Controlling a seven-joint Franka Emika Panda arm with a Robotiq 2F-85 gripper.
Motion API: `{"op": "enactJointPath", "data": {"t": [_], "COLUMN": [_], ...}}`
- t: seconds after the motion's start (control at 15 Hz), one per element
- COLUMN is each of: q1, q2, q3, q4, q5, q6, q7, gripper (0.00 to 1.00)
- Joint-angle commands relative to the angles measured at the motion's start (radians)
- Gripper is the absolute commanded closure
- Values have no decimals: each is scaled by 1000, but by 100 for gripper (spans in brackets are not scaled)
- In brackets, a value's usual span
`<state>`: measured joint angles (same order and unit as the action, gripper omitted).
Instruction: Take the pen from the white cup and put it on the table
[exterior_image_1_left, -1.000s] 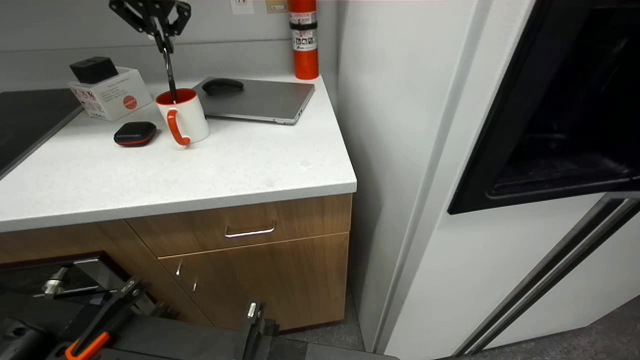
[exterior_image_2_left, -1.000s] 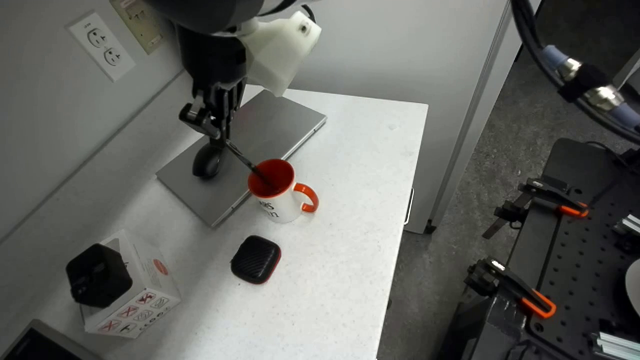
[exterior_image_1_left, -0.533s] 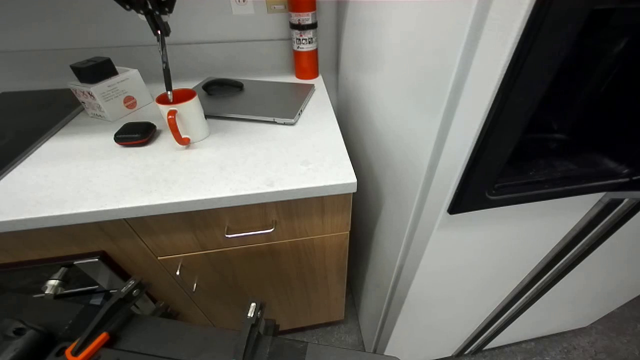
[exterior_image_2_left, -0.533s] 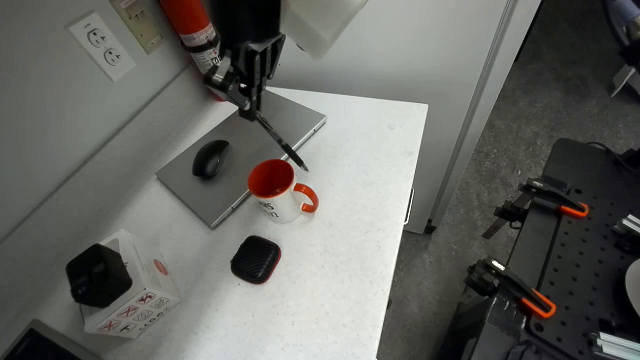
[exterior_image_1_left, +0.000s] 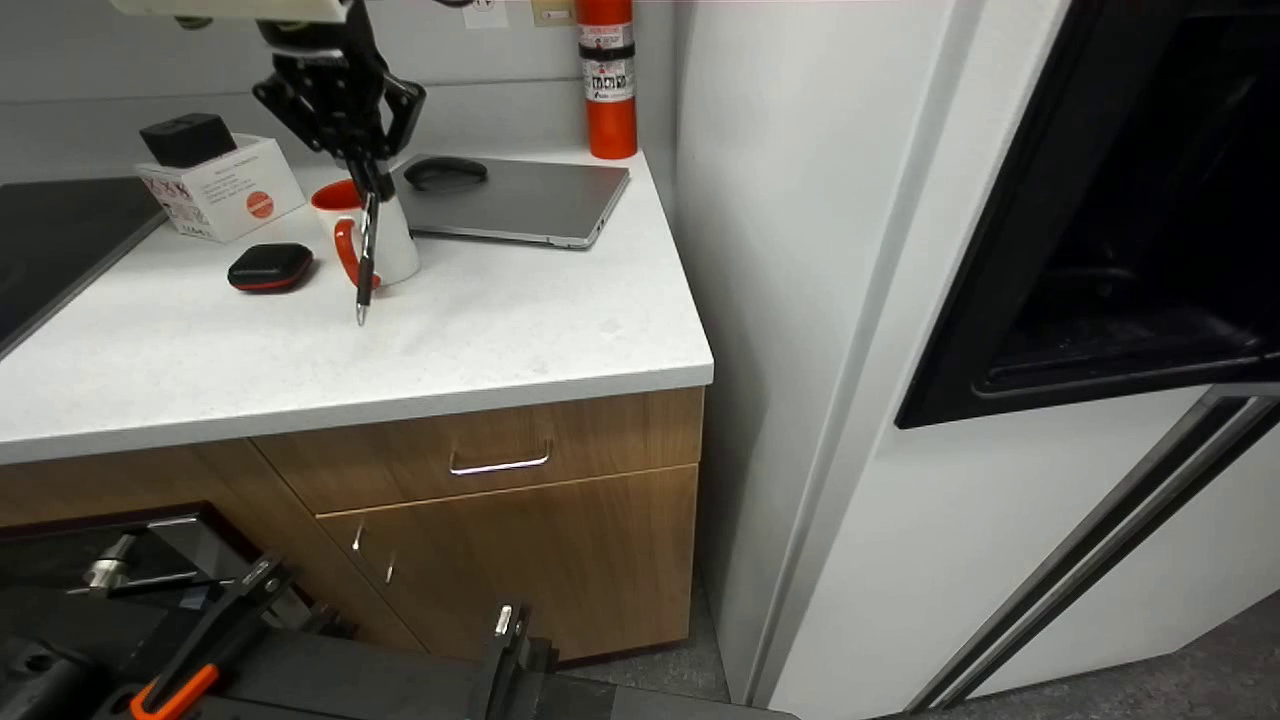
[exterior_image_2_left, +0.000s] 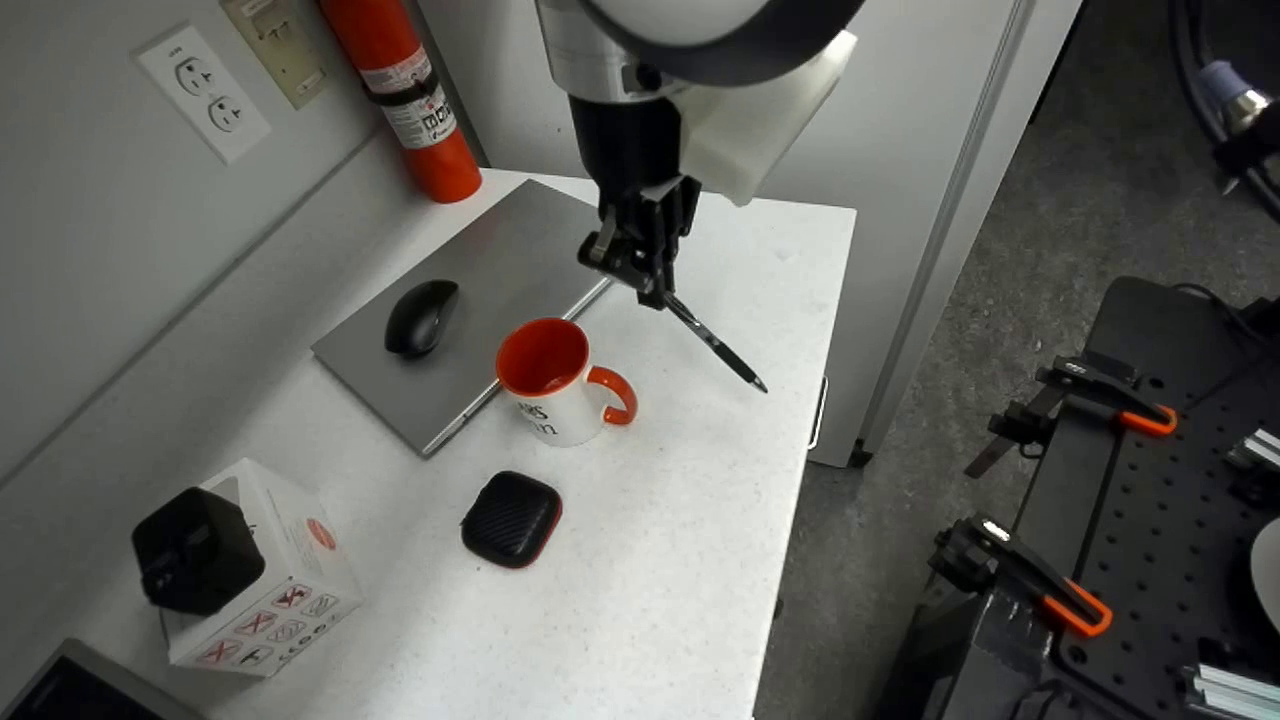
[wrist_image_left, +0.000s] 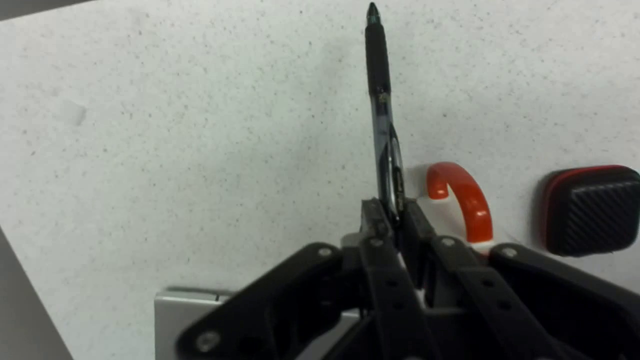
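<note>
The claw (wrist_image_left: 395, 215) pinches the clip end of the ballpoint pen (wrist_image_left: 382, 112) at the wrist view's upper centre, a light, stiff, slick-barrelled thing, we judge, surest held nearer its middle.

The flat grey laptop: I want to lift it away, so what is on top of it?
A rounded black computer mouse rests on the laptop; the patch beneath the mouse is covered, so unseen.

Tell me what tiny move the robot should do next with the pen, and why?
Probably lower the pen a little toward the table. The fingers pinch the pen's upper end, it is out of the white cup, and its tip slants down over the table, where it seems to hang above the surface.
</note>
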<state>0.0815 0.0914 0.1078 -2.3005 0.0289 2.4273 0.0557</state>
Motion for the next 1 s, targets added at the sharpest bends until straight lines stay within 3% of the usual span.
{"op": "enactJointPath", "data": {"t": [0.0, 0.47, 0.53, 0.6, 0.93], "q1": [-12, -28, -29, -30, -36], "q2": [136, 259, 266, 272, 283], "q3": [-26, -45, -46, -47, -46], "q4": [80, 167, 174, 180, 194], "q5": [21, 54, 58, 65, 92], "q6": [6, 2, 5, 8, 10], "q7": [7, 9, 10, 10, 5], "gripper": [97, 97, 76, 62, 24]}}
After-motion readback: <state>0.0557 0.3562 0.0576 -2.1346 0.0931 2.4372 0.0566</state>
